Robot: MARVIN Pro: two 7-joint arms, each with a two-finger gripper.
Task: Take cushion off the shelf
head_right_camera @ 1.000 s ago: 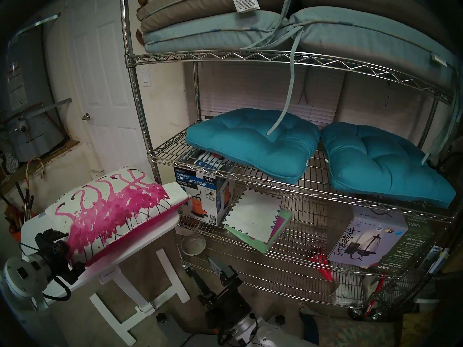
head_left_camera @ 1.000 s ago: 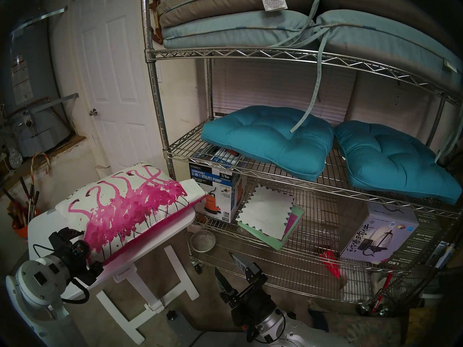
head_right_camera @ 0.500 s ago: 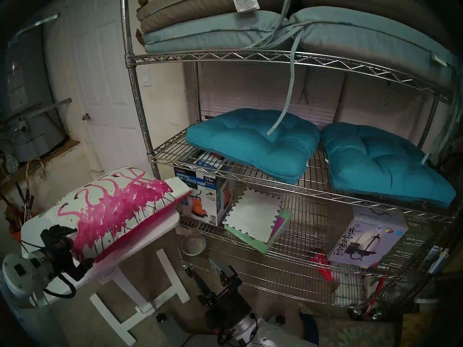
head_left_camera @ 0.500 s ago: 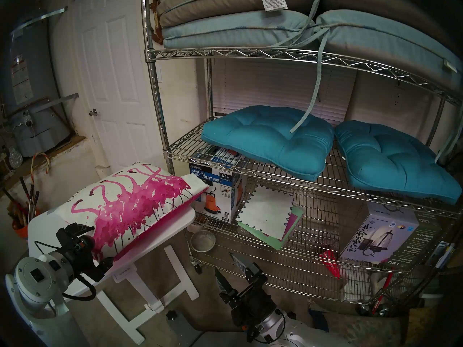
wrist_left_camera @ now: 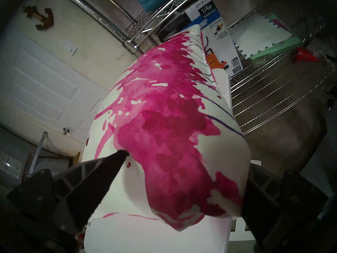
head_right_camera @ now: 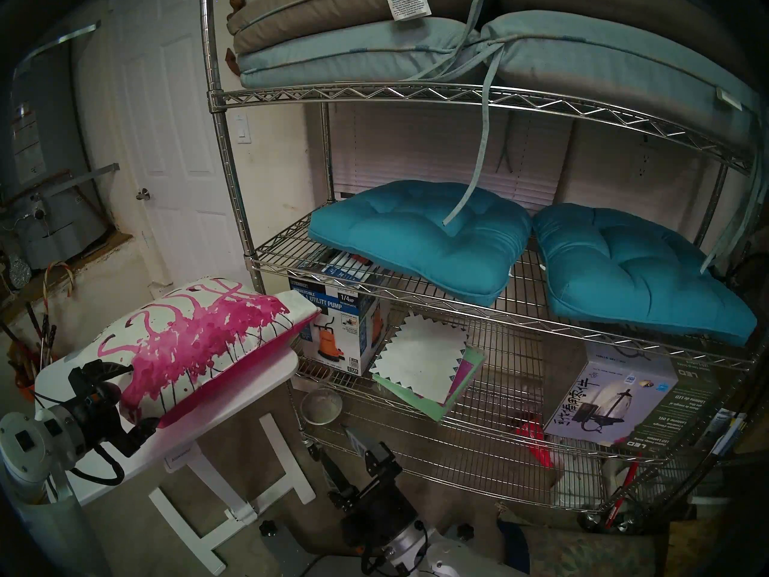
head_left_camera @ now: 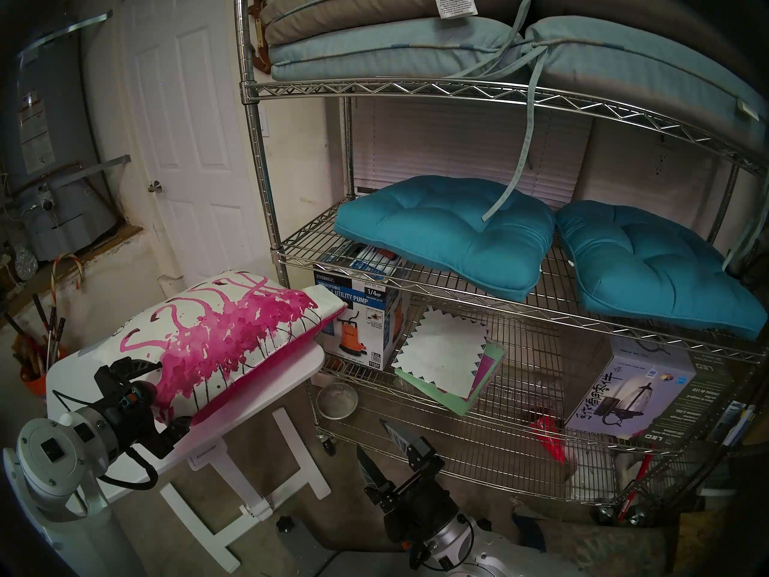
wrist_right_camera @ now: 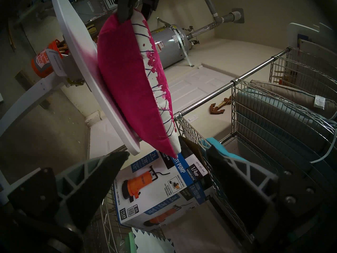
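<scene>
Cushion (head_left_camera: 224, 347) lies off the shelf (head_left_camera: 478, 93), tilted on the white surface (head_left_camera: 291, 368) beside it: near end raised, far corner overhanging the surface edge toward the pump box (head_left_camera: 358, 314). Left tool (head_left_camera: 143, 401) clamps the near end, one finger on the white front (wrist_left_camera: 109, 166), the other under the magenta back; the fabric bulges between them. Right tool (head_left_camera: 380, 445) hangs spread and empty, low in front of the shelf, touching nothing.

Risks, as judged:
- Grip sits on soft stuffing near one corner. It may slip if the tool lifts or swings quickly.
- Far corner pokes out close to the shelf post and pump box. A pull sideways could snag it there.
- If released as it lies, tilted and overhanging, the cushion could slide off the surface edge.
- Surface looks light; dragging the cushion might shift it.
</scene>
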